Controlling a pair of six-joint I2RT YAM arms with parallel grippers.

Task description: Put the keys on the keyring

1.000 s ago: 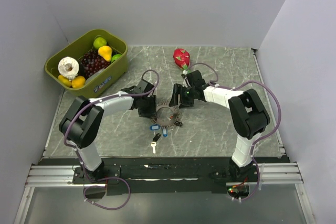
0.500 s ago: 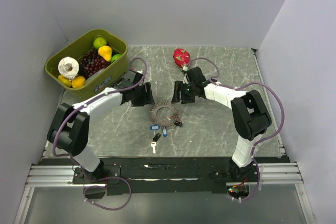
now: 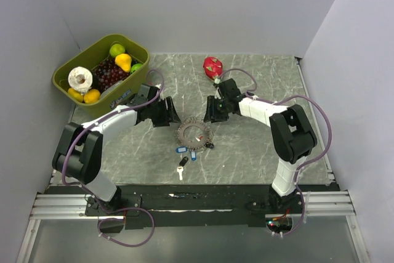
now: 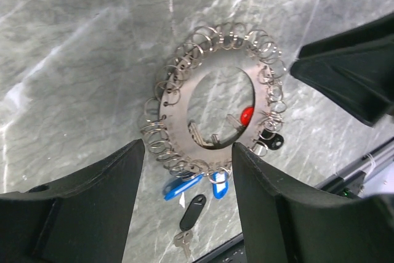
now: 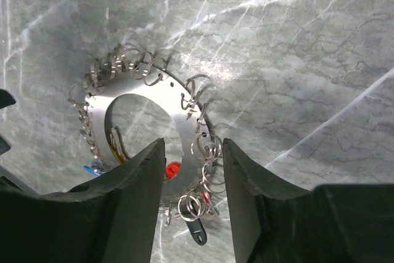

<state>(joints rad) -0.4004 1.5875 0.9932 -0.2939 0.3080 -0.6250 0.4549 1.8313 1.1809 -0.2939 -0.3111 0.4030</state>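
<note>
Grey marbled counter [image 3: 258, 146], walled by plain pale panels on three sides. Item: keyring [image 3: 194, 134], one flat metal hoop fringed all round with small wire loops, lying flat near the middle of the counter between the two arms; a small red piece [image 4: 246, 114] shows at its inner edge. Item: keys [image 3: 181, 149], grouped on the near side of the hoop. Two blue-headed ones lie against its near rim; whether they are threaded on cannot be told. Black-headed key [image 3: 183, 162], just nearer the arm bases, apart from the hoop. Pale key [image 3: 180, 173], nearest of all. Second black key [image 3: 210, 146], beside the hoop's near right rim. Item: left tool [image 3: 171, 117], just left of the hoop, fingers spread wide and gripping nothing; its wrist view shows the hoop on the counter below the gap. Item: right tool [image 3: 209, 114], just beyond and right of the hoop, fingers parted, nothing between them. Item: green bin [image 3: 138, 84], far left corner, holding mixed fruit. Item: dragon fruit [image 3: 213, 66], far side of the counter, well apart from the hoop.
</note>
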